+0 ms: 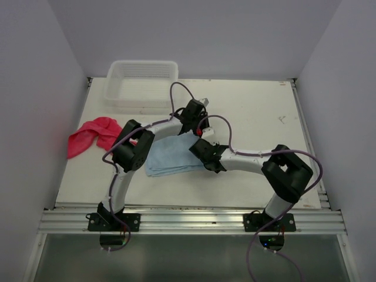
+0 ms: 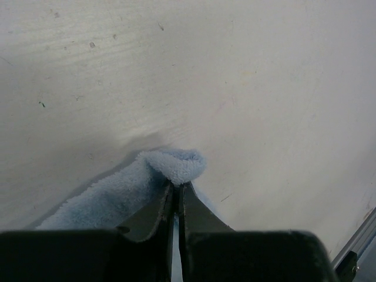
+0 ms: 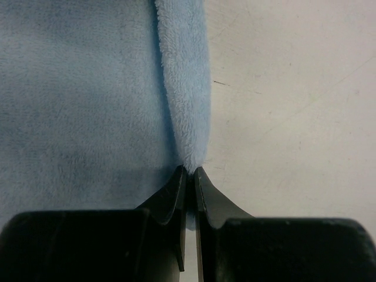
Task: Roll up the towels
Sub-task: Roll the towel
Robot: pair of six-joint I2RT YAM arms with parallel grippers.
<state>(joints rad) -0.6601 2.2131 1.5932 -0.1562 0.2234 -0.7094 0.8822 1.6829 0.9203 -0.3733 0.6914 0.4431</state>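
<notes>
left hand (image 2: 177,187): clamped on curled corner of blue towel (image 1: 170,155) | right hand (image 3: 189,171): clamped on its folded edge | blue towel: centre of surface (image 1: 258,111), 3 o'clock edge hidden under right arm (image 1: 247,157) | red towel (image 1: 91,134): bunched, 9 o'clock edge

A blue towel (image 1: 170,157) lies flat in the middle of the table (image 1: 252,111). The left arm (image 1: 132,147) reaches to its upper right corner, the right arm (image 1: 247,160) to its right edge. A red towel (image 1: 91,135) lies crumpled at the table's left edge. A clear basket (image 1: 141,82) stands at the upper left.
</notes>
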